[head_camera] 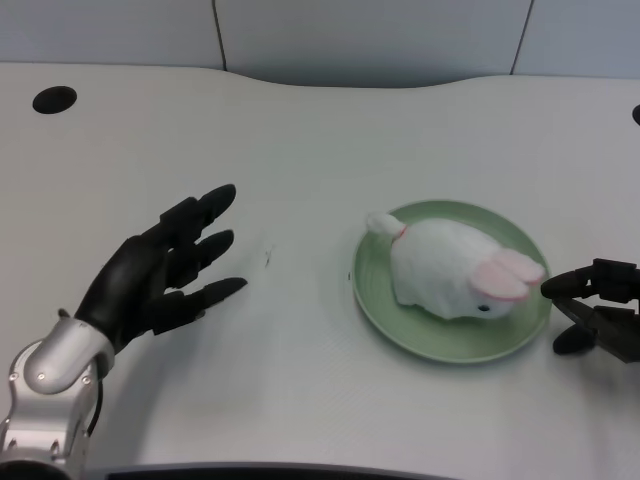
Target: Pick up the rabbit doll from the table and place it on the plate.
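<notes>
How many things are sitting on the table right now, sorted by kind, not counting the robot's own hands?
Rabbit doll: 1, lying on the plate
Plate: 1, green
Total: 2

White table [300, 130], matte surface, curved cutout along far edge. Round dark hole [54, 99] at far left corner. Green plate [450, 342] rests directly on the table, right of centre. Small dark mark [267, 259] on the surface left of the plate.
</notes>
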You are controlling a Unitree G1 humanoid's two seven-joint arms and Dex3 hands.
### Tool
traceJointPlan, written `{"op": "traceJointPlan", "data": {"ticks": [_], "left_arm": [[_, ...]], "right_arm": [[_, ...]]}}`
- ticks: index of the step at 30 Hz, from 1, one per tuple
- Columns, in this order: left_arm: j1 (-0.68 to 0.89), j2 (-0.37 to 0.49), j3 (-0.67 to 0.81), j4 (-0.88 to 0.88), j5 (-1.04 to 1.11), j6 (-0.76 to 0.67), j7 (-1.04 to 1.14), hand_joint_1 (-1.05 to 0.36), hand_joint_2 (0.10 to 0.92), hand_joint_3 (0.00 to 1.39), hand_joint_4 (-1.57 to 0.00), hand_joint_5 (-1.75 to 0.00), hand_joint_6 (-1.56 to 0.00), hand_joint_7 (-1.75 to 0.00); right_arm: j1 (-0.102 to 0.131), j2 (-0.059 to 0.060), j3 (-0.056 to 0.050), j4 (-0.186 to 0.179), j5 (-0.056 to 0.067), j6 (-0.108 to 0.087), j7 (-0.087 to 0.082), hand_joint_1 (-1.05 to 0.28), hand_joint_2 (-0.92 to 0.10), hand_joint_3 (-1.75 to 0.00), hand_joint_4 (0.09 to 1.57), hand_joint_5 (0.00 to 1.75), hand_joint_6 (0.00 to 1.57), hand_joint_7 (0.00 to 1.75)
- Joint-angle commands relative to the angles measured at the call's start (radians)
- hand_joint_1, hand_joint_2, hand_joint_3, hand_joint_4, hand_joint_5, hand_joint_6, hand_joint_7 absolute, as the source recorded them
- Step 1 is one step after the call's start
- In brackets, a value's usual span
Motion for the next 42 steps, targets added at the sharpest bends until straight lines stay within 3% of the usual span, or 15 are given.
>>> {"op": "traceJointPlan", "data": {"ticks": [1,3,4,7,8,13,15,16,17,19,23,26,31,38,42], "left_arm": [[0.067,0.009,0.038,-0.071,-0.012,0.069,0.061,-0.63,0.921,0.31,-0.51,-0.23,-0.34,-0.07],[0.096,0.003,0.053,-0.093,-0.019,0.096,0.083,-0.62,0.921,0.33,-0.58,-0.27,-0.38,-0.08],[0.112,-0.003,0.064,-0.093,-0.031,0.11,0.086,-0.6,0.921,0.35,-0.63,-0.3,-0.43,-0.1],[0.141,-0.016,0.093,-0.085,-0.064,0.143,0.083,-0.58,0.921,0.43,-0.62,-0.92,-0.73,-0.08],[0.144,-0.018,0.099,-0.085,-0.07,0.151,0.08,-0.57,0.921,0.45,-0.61,-1.07,-0.8,-0.08],[0.16,-0.002,0.114,-0.086,-0.08,0.197,0.054,-0.54,0.921,0.49,-0.65,-1.32,-0.97,-0.13],[0.165,0.016,0.105,-0.084,-0.076,0.215,0.025,-0.57,0.921,0.5,-0.66,-1.44,-1.03,-0.22],[0.165,0.022,0.103,-0.077,-0.079,0.214,0.005,-0.57,0.921,0.51,-0.66,-1.47,-0.98,-0.38],[0.165,0.026,0.103,-0.072,-0.082,0.214,-0.011,-0.56,0.921,0.53,-0.64,-1.52,-0.85,-0.7],[0.168,0.029,0.098,-0.066,-0.076,0.22,-0.024,-0.57,0.921,0.55,-0.64,-1.57,-0.75,-0.96],[0.162,0.023,0.093,-0.033,-0.054,0.195,-0.009,-0.57,0.921,0.57,-0.6,-1.69,-0.65,-1.23],[0.143,0.017,0.092,0.011,-0.047,0.161,-0.004,-0.55,0.921,0.6,-0.59,-1.74,-0.56,-1.39],[0.115,0.011,0.092,0.063,-0.049,0.127,0.001,-0.54,0.921,0.61,-0.59,-1.75,-0.51,-1.5],[0.096,0.012,0.088,0.099,-0.04,0.101,0.006,-0.55,0.921,0.61,-0.59,-1.75,-0.49,-1.5],[0.083,0.013,0.096,0.105,-0.042,0.116,0.011,-0.56,0.921,0.61,-0.58,-1.75,-0.49,-1.5]], "right_arm": [[-0.001,-0.009,-0.021,0.037,0.013,-0.023,-0.026,-0.83,-0.92,-0.07,0.94,0.94,0.82,0.79],[-0.005,-0.008,-0.028,0.054,0.017,-0.036,-0.035,-0.83,-0.92,-0.08,0.92,0.96,0.81,0.8],[-0.008,-0.005,-0.033,0.066,0.018,-0.05,-0.049,-0.83,-0.92,-0.09,0.9,0.98,0.79,0.82],[-0.016,0.004,-0.042,0.098,0.022,-0.081,-0.082,-0.8,-0.92,-0.13,0.93,1.01,0.78,0.85],[-0.018,0.005,-0.043,0.105,0.023,-0.087,-0.086,-0.79,-0.92,-0.14,0.93,1.02,0.78,0.85],[-0.019,0.015,-0.042,0.108,0.022,-0.093,-0.103,-0.78,-0.92,-0.15,0.92,1.01,0.77,0.86],[-0.019,0.018,-0.043,0.106,0.026,-0.097,-0.098,-0.78,-0.92,-0.15,0.94,1.02,0.78,0.87],[-0.019,0.016,-0.041,0.109,0.021,-0.105,-0.099,-0.78,-0.92,-0.15,0.94,1.02,0.79,0.87],[-0.02,0.015,-0.039,0.112,0.017,-0.112,-0.101,-0.78,-0.92,-0.16,0.95,1.03,0.79,0.87],[-0.023,0.014,-0.04,0.117,0.018,-0.115,-0.098,-0.78,-0.92,-0.16,0.95,1.03,0.79,0.87],[-0.031,0.011,-0.039,0.134,0.014,-0.127,-0.097,-0.78,-0.92,-0.16,0.95,1.02,0.8,0.86],[-0.041,0.007,-0.04,0.145,0.014,-0.121,-0.098,-0.78,-0.92,-0.16,0.94,1.01,0.81,0.85],[-0.056,0.0,-0.05,0.172,0.028,-0.131,-0.079,-0.78,-0.92,-0.14,0.95,1.0,0.81,0.84],[-0.07,0.004,-0.062,0.189,0.033,-0.124,-0.088,-0.79,-0.92,-0.13,0.96,0.99,0.82,0.82],[-0.074,0.017,-0.067,0.18,0.03,-0.115,-0.133,-0.79,-0.92,-0.17,0.91,1.06,0.79,0.87]]}}
